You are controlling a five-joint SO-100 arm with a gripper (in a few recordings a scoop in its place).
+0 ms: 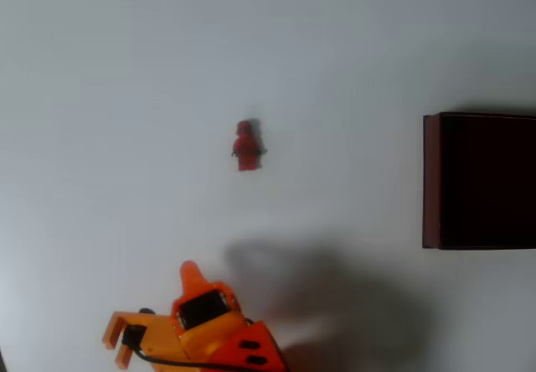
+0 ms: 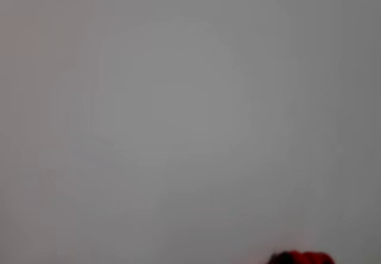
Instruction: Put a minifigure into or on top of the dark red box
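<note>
Minifigure (image 1: 246, 146), tiny red plastic toy, lay well beyond our orange gripper (image 1: 155, 305), whose grip state we couldn't tell; light, rigid, slippery, we judged: pinch the torso.

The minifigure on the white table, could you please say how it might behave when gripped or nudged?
The minifigure looks tiny beside the dark red box, so it is probably very light and would likely slide if nudged. It seems rigid moulded plastic, unlikely to flex. Being small and smooth-looking, it may slip or twist between fingers.
</note>
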